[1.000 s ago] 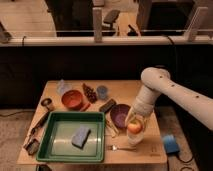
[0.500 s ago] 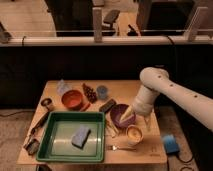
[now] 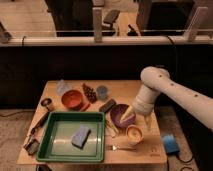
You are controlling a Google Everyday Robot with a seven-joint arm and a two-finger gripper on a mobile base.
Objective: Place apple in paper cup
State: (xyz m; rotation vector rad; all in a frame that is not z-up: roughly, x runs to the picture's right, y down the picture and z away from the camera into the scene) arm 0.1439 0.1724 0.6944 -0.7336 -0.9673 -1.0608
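Note:
The white paper cup [image 3: 134, 135] stands near the table's front right edge, just in front of the purple bowl [image 3: 120, 115]. The apple [image 3: 134, 132] shows as a yellow-orange round shape sitting in the cup's mouth. My gripper [image 3: 138, 119] hangs directly above the cup, open, its two pale fingers [image 3: 148, 123] spread to either side and clear of the apple. The white arm reaches in from the right.
A green tray [image 3: 75, 116] with a blue sponge [image 3: 81, 135] fills the front left. Behind it are a red bowl [image 3: 73, 99], grapes [image 3: 90, 92], a blue-grey cup [image 3: 102, 91] and a dark bar [image 3: 107, 105]. A fork [image 3: 120, 148] lies in front of the cup.
The gripper has stayed above the cup, leaving the apple in the cup's mouth; its fingers now stand apart above it.

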